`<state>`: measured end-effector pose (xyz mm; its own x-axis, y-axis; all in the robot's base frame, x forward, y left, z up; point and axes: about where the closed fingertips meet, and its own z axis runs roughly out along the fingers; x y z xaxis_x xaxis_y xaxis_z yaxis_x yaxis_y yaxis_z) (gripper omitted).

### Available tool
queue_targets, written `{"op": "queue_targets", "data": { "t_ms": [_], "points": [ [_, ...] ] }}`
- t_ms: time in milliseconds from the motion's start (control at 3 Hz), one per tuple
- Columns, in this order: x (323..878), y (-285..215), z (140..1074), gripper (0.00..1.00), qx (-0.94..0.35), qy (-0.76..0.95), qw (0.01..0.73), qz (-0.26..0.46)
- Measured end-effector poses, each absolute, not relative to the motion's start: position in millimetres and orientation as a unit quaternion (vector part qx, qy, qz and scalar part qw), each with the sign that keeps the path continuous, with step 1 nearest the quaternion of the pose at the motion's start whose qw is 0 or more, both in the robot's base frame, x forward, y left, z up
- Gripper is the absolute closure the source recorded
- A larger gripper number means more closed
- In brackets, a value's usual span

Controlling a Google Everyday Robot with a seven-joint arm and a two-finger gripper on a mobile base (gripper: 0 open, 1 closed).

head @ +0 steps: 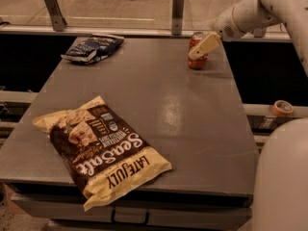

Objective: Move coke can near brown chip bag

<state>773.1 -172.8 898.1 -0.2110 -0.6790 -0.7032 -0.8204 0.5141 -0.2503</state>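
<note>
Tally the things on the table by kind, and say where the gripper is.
Chip bags: 2 (brown chip bag, dark blue bag)
Cans: 1 (coke can)
Total: 3
Gripper: at the coke can, far right corner of the table.

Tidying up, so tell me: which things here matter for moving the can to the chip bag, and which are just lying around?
For the job: coke can, back right; brown chip bag, front left; gripper, at the coke can.
Lying about: blue bag, back left; tape roll, off to the right.
</note>
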Motion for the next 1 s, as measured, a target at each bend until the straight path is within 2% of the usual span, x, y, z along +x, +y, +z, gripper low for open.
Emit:
{"op": "queue_targets", "data": {
  "t_ms": [667,1000],
  "points": [
    [712.9,-132.2,899.0,0.65,-0.503,0.767,0.341,0.208],
    [712.1,-129.0,895.9,0.87,-0.505,0.766,0.337,0.212]
  ]
}}
